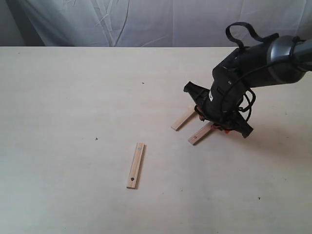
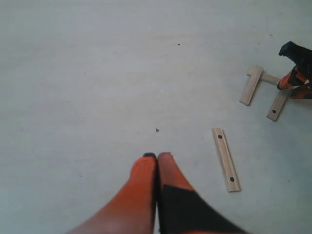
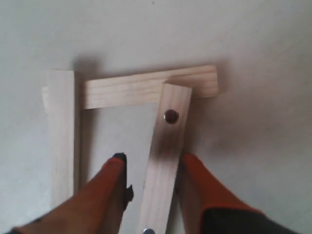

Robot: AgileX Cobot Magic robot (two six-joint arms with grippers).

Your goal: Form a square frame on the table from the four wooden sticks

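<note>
Three of the wooden sticks make a U on the table [image 1: 73,107]. A plain stick [image 3: 62,136] and a holed stick [image 3: 168,141] each rest an end on a plain cross stick [image 3: 131,89]. My right gripper [image 3: 153,157] is open astride the holed stick; one finger [image 3: 197,180] is against it and the other finger [image 3: 112,185] stands apart. In the exterior view the right gripper [image 1: 217,124] hides the cross stick. The fourth stick [image 1: 136,165], with two holes, lies alone to the left. My left gripper [image 2: 156,155] is shut on nothing, above bare table; this loose stick [image 2: 225,159] lies off to its side.
A wrinkled white cloth [image 1: 122,22] hangs behind the table's far edge. A few tiny dark specks [image 1: 96,139] mark the tabletop. The right arm's black body [image 1: 253,58] reaches in from the upper right. The left arm is out of the exterior view.
</note>
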